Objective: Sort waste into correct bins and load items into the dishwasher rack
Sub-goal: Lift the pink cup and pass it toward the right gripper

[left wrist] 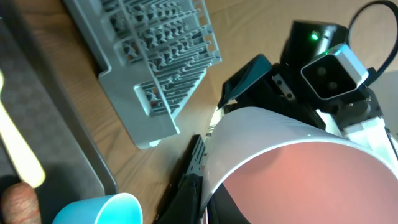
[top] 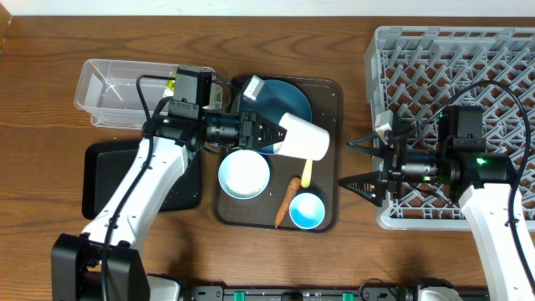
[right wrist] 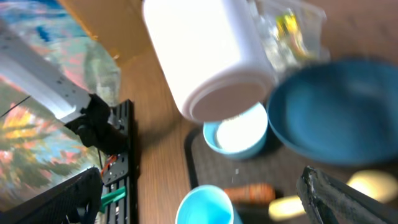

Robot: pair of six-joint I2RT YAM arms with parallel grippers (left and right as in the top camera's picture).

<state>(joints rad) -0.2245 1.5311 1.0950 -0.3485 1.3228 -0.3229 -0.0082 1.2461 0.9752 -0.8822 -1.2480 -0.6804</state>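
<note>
Closest to me on the dark brown tray [top: 328, 100] is the small light-blue cup [top: 307, 210], with the small orange carrot [top: 287, 201] just beside it. A bit further back are the light-blue bowl [top: 244, 173] and the pale yellow spoon [top: 306, 173]. My left fingers [top: 272, 134] are clamped tight on the white cup with pinkish inside [top: 305, 138], which is tipped sideways over the tray at the edge of the large blue plate [top: 280, 96]. My right fingers [top: 344, 162] are spread wide and holding nothing, between the tray and the large grey plastic dishwasher rack [top: 451, 50]. Over on the left, the black shallow bin [top: 104, 180] is nearer and the clear plastic tub [top: 109, 88] sits behind it.
</note>
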